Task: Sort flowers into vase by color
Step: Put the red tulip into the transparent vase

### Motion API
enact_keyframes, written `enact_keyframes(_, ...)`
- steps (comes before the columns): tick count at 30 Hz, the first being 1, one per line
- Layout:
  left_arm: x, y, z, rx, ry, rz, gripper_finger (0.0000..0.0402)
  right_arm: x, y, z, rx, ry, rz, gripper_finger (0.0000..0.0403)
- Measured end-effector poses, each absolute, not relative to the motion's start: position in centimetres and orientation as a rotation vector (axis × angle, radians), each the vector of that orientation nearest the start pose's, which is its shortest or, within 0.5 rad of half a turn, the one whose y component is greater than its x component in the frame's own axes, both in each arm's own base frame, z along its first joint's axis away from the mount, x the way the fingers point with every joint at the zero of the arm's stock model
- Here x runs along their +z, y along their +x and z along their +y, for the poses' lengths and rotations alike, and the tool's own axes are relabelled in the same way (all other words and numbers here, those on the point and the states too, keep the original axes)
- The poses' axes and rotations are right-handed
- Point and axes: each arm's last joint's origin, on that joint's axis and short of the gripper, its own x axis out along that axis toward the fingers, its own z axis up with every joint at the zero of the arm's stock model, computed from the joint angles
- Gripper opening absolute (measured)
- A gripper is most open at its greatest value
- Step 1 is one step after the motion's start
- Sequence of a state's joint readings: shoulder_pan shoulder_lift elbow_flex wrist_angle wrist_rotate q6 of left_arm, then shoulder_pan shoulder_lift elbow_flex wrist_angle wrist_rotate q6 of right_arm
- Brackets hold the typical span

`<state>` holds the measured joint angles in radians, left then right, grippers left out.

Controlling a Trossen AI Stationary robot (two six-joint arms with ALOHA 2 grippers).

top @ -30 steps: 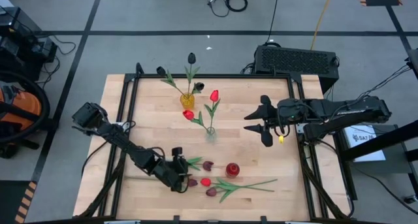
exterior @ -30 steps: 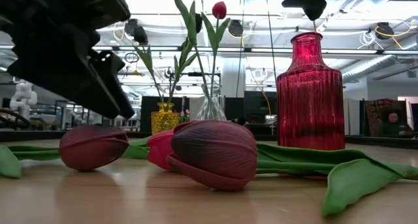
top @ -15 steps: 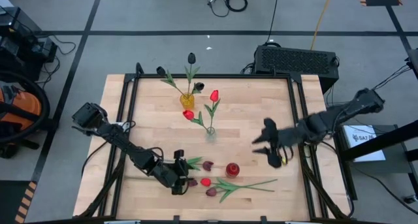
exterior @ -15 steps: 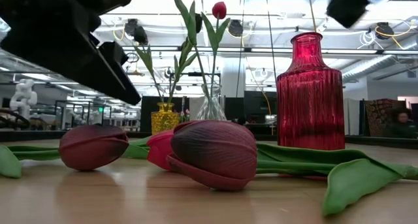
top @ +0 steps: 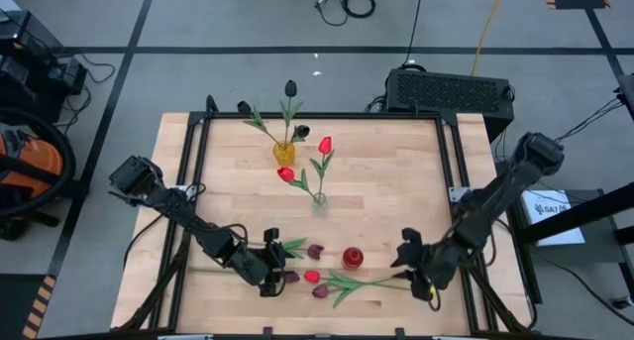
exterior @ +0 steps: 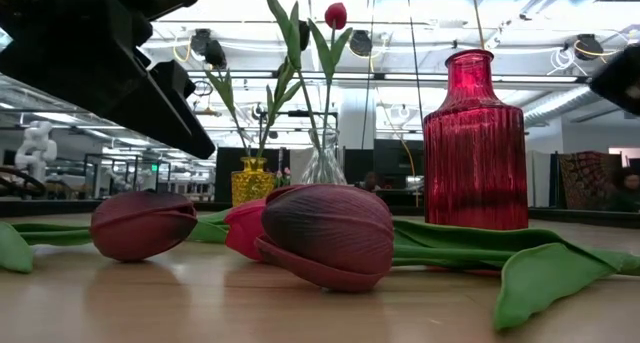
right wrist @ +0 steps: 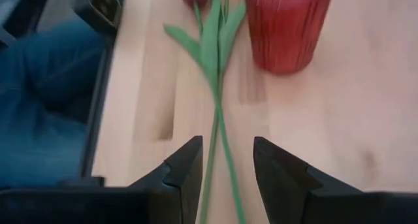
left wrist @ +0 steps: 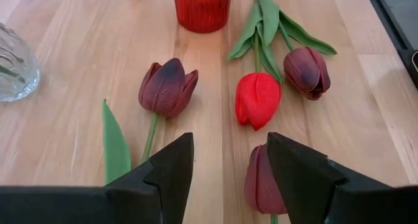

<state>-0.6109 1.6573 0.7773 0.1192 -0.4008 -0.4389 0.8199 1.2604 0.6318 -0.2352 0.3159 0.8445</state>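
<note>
Four loose tulips (top: 315,276) lie near the desk's (top: 376,181) front edge in the high view, beside a red vase (top: 353,258); a yellow vase (top: 284,152) near the back edge holds dark blooms, and a clear vase (top: 319,203) mid-desk holds red ones. The left gripper (top: 271,269) sits by the heads, the right gripper (top: 416,271) at the stem ends. Low view: a maroon head (exterior: 327,233) blocks the foreground. Left wrist: fingers (left wrist: 166,172) part open before the red tulip (left wrist: 257,98). Right wrist: fingers (right wrist: 186,168) apart, straddling two green stems (right wrist: 219,129).

Red ribbed vase (exterior: 476,143), maroon tulips (left wrist: 168,87)
</note>
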Motion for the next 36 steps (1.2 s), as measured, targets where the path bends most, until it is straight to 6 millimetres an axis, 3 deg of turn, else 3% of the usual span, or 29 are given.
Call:
enact_keyframes(7, 15.1, 26.3, -17.0, -0.045, -0.050, 0.689, 0.0202, 15.5, 17.4, 19.2, 0.160, 0.340, 0.907, 0.0127)
enact_keyframes(12, 15.1, 26.3, -17.0, -0.028, -0.044, 0.681, 0.0202, 14.0, 17.7, 19.8, 0.131, 0.320, 0.952, 0.0127)
enact_keyframes(30, 15.1, 26.4, -17.0, -0.019, -0.042, 0.677, 0.0202, 11.4, 17.9, 20.6, 0.139, 0.246, 1.033, 0.0126)
enact_keyframes(36, 15.1, 26.4, -16.9, -0.019, -0.042, 0.677, 0.0202, 11.1, 17.8, 20.4, 0.128, 0.211, 1.047, 0.0086)
